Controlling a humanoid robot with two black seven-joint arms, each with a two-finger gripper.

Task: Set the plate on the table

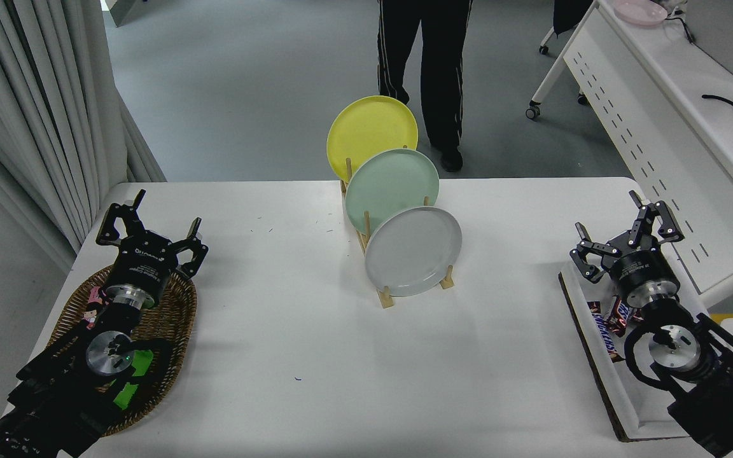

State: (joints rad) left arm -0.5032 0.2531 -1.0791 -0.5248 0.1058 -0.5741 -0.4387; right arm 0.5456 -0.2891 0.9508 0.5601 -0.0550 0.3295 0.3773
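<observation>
The light grey plate (413, 250) stands on edge in the front slot of a wooden rack (387, 296) at the middle of the white table (315, 356). A mint green plate (391, 188) and a yellow plate (371, 133) stand behind it in the same rack. My right gripper (621, 235) is open and empty at the table's right edge, well to the right of the grey plate. My left gripper (150, 230) is open and empty, parked at the lower left over a wicker basket.
A wicker basket (169, 318) with small items lies at the left. A white tray (602, 356) with candy bars lies at the right edge under my right arm. A person's legs (427, 70) stand beyond the far edge. A white desk (659, 140) stands at the right.
</observation>
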